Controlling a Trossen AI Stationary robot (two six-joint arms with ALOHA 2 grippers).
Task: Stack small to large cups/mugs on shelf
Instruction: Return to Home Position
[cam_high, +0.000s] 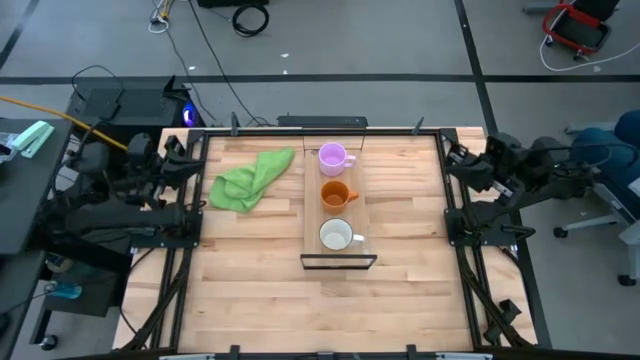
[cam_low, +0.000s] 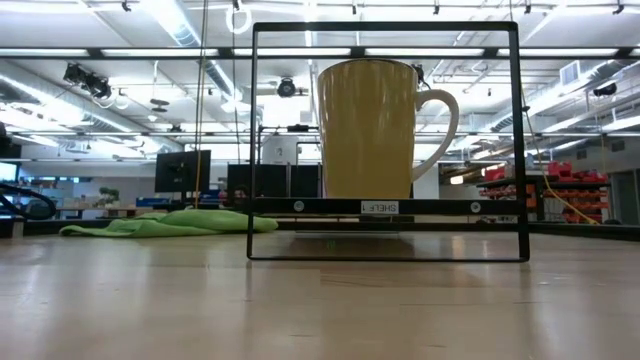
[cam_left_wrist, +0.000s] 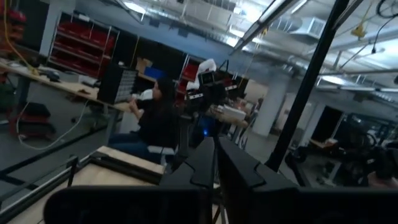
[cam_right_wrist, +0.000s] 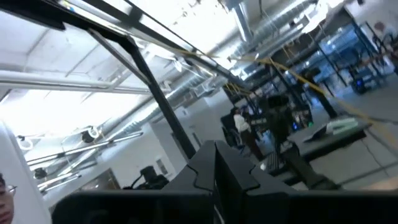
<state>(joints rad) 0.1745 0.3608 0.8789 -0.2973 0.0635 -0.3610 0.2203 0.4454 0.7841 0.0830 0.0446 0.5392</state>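
Note:
Three mugs stand upright in a row on the shelf (cam_high: 312, 215), a light-wood plank with a thin black frame lying mid-table. The purple mug (cam_high: 332, 156) is farthest, the orange mug (cam_high: 336, 194) is in the middle and the white mug (cam_high: 337, 235) is nearest. In the low view the white mug (cam_low: 370, 130) fills the shelf frame (cam_low: 252, 140) and hides the other two. My left gripper (cam_left_wrist: 216, 163) is shut, moving high above the table's left edge and aimed into the room. My right gripper (cam_right_wrist: 216, 163) is shut, moving high above the right edge.
A crumpled green cloth (cam_high: 250, 178) lies on the slatted tabletop left of the shelf, and shows as the green cloth (cam_low: 170, 222) in the low view. Bare wood lies near and right of the shelf. A person (cam_left_wrist: 155, 118) sits at a bench beyond the table.

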